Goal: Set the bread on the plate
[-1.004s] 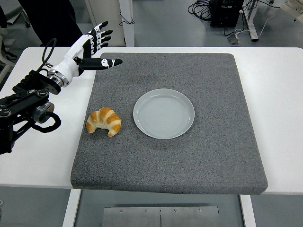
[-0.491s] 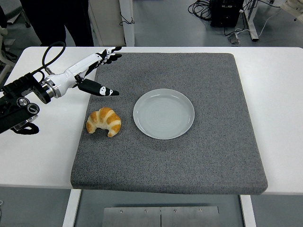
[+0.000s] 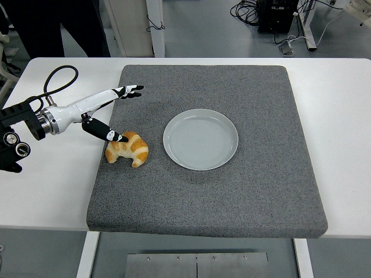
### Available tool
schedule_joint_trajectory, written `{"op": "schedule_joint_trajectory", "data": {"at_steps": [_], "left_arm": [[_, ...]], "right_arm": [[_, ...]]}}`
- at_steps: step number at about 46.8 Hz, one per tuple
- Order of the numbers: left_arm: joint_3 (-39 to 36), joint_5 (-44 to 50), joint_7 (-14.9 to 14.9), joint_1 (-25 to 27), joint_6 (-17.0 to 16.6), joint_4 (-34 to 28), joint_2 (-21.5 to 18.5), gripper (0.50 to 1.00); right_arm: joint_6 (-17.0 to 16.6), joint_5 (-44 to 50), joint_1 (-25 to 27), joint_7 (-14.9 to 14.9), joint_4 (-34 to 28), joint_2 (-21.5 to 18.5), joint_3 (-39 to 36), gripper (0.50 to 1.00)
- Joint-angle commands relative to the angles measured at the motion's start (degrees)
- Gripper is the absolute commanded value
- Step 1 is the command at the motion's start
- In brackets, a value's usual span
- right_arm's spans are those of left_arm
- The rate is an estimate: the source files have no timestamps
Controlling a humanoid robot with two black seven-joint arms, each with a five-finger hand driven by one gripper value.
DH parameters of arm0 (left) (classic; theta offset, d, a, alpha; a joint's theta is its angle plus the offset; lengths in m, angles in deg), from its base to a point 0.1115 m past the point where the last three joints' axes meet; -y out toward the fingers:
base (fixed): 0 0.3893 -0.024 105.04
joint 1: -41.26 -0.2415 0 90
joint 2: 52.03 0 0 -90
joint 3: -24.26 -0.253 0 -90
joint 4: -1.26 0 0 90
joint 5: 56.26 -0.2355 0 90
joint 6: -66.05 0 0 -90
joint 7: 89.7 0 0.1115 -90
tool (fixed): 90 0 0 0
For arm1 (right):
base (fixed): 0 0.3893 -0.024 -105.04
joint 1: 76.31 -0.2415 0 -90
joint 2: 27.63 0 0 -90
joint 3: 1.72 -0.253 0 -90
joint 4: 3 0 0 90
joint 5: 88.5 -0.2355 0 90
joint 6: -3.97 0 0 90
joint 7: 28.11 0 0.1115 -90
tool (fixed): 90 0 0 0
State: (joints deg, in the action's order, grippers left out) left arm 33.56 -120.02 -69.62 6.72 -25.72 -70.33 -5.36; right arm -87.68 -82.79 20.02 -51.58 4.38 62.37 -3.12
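Head view, left to right. The robot's left hand (image 3: pixel 107 113), white-shelled with black fingertips, enters from the left edge on a black arm and reaches over the white tabletop (image 3: pixel 52 174) onto the dark grey felt mat (image 3: pixel 232 191). Compared with a second ago, when it was raised near the mat's far left corner, the hand has come down and toward the near side; its thumb tip now lies at, and seems to touch, the upper left of the bread, while the four fingers (image 3: pixel 130 90) extend above and beyond it, spread wide and holding nothing. This suggests the approach is almost finished and the grasp not yet made; closing the fingers over the pastry is probably the next step. The bread, a golden-brown crescent-shaped croissant (image 3: pixel 128 149), rests flat on the mat near its left edge, both horns pointing toward the near side, with pale ridges across a darker glazed crust; it appears light and flaky, likely to dent under firm pressure. It has not shifted over the last second. Just to its right, apart from it, sits the pale grey round ceramic plate (image 3: pixel 200 139), with nothing on it, near the mat's centre. The right arm is not in view. Dark-clad legs of a person (image 3: pixel 58 29) stand beyond the tabletop's far left edge.
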Motion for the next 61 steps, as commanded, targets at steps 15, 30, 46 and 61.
{"op": "schedule_joint_trajectory", "data": {"at_steps": [15,30,46,61], "left_arm": [[-0.3,-2.9,0.1,-0.1,3.4,-0.1,-0.8,0.968],[-3.6,-6.2,-0.4,0.1,3.4,0.0,0.0,0.968],[-3.6,-8.6,-1.4,0.0,2.9,0.2,2.5,0.968],[-4.1,-11.3,-1.6,-0.5,-0.3,0.7,2.7,0.936]], "right_arm": [[0.0,0.0,0.0,0.0,0.0,0.0,0.0,1.0],[0.0,0.0,0.0,0.0,0.0,0.0,0.0,1.0],[0.0,0.0,0.0,0.0,0.0,0.0,0.0,1.0],[0.0,0.0,0.0,0.0,0.0,0.0,0.1,1.0]]}}
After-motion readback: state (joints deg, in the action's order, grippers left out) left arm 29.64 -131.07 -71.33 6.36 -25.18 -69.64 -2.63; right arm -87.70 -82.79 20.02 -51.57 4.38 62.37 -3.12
